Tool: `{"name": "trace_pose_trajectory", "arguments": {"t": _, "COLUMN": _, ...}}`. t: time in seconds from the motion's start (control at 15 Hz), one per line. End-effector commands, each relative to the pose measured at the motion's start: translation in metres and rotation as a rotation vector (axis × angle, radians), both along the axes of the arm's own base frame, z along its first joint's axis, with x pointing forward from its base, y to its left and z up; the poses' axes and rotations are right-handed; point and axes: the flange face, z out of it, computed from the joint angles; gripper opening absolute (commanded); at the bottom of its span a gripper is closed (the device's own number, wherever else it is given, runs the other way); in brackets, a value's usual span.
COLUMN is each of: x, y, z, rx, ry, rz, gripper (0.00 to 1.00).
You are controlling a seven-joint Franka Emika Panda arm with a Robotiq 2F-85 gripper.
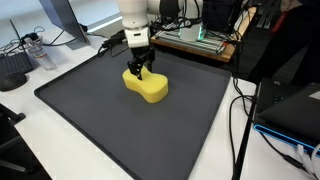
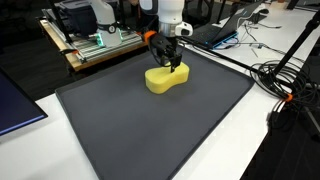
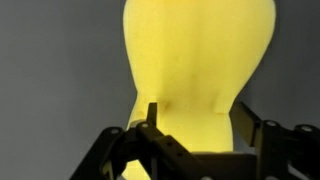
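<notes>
One sponge [image 1: 150,88], yellow and pinched at the waist like a peanut, lies flat on a dark mat [image 1: 100,125] that covers most of a white table [image 1: 40,150]. In both exterior views it sits toward the far part of the mat [image 2: 150,130], well away from the near edge.

The gripper [image 1: 140,72] hangs straight down from the white arm and sits over the narrow waist of the sponge [image 2: 165,80], with one dark finger over the top of that waist and the other at its edge. In the wrist view the sponge [image 3: 200,50] fills the upper picture, and its waist runs down to the two fingers [image 3: 150,118]. The jaws stand apart rather than clenched on the sponge. The pads look just clear of the foam, though that view is too close and soft to be sure they do not brush it. The sponge rests on the mat, not lifted.

Behind the mat stands a wooden board [image 2: 95,45] carrying electronics. Black cables [image 2: 285,85] trail across the table beside the mat.
</notes>
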Motion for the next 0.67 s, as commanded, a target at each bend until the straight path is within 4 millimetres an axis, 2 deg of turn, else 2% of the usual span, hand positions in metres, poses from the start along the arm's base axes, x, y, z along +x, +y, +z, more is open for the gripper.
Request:
{"name": "trace_pose_trajectory", "arguments": {"t": 0.0, "x": -0.009, "y": -0.003, "z": 0.018, "rx": 0.009, "ry": 0.041, "rz": 0.006, "gripper": 1.0}}
{"name": "trace_pose_trajectory", "arguments": {"t": 0.2, "x": -0.013, "y": -0.007, "z": 0.034, "rx": 0.016, "ry": 0.07, "rz": -0.061, "gripper": 1.0}}
{"name": "trace_pose_trajectory", "arguments": {"t": 0.4, "x": -0.016, "y": -0.016, "z": 0.056, "rx": 0.056, "ry": 0.107, "rz": -0.199, "gripper": 1.0}}
{"name": "trace_pose_trajectory", "arguments": {"t": 0.6, "x": -0.01, "y": -0.039, "z": 0.072, "rx": 0.048, "ry": 0.101, "rz": -0.377, "gripper": 1.0}}
